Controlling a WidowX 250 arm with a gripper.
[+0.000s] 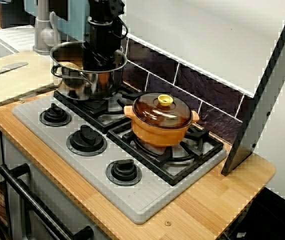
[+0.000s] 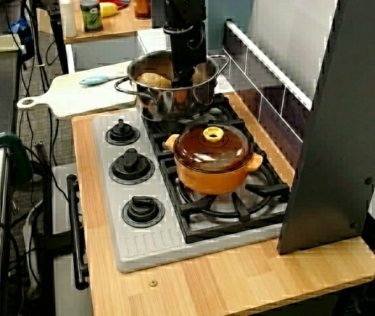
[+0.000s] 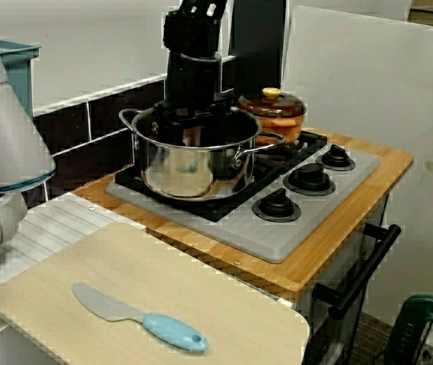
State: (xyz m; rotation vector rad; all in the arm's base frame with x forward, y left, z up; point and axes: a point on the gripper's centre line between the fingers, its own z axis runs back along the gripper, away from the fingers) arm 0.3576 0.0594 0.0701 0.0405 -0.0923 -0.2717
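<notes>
A steel pot (image 1: 89,80) stands on the back-left burner of the stove (image 1: 132,200). My black gripper (image 1: 101,59) reaches straight down into it, and the pot wall hides the fingertips in every view. In the view down along the stove, the gripper (image 2: 182,84) hangs beside a tan, rounded lump (image 2: 151,79) lying inside the pot (image 2: 167,99). I cannot tell whether it touches the lump. In the view across the cutting board, the gripper (image 3: 191,125) sits inside the pot rim (image 3: 193,114).
An orange pot with a brown glass lid (image 1: 162,120) sits on the neighbouring burner. Three black knobs (image 1: 86,140) line the stove front. A blue-handled knife (image 3: 144,321) lies on a cutting board (image 3: 224,304). A grey slanted panel (image 1: 262,100) stands at the counter's end.
</notes>
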